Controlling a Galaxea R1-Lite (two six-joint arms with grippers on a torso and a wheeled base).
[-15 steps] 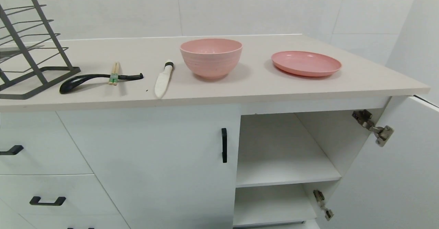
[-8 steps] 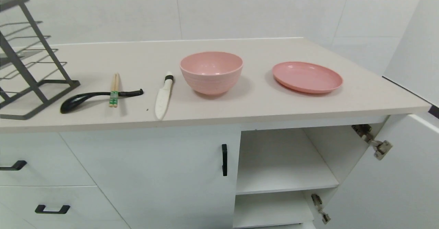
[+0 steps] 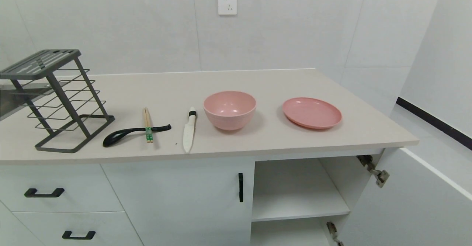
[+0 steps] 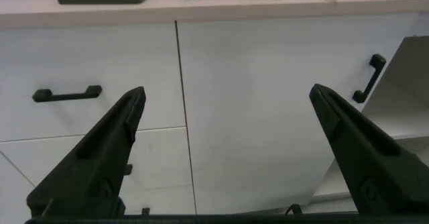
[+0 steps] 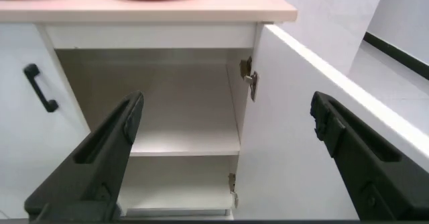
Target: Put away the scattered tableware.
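Left gripper [image 4: 226, 95] and right gripper [image 5: 226, 100] hang low before the cabinets [image 4: 255, 76], both spread wide, holding nothing. On the counter [image 3: 276, 83], in a row: spoon [image 3: 123, 135], chopsticks [image 3: 148, 125], knife [image 3: 189, 135], bowl [image 3: 229, 109], plate [image 3: 311, 112]. The door [image 3: 405, 201] stands open, presumably so bowl and plate can go on the shelf [image 3: 295, 198].

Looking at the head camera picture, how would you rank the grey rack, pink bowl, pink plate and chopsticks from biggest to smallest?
1. grey rack, clearly the largest.
2. pink plate and pink bowl: about alike, the plate wider, the bowl taller, so I won't rank them.
3. chopsticks, the smallest.
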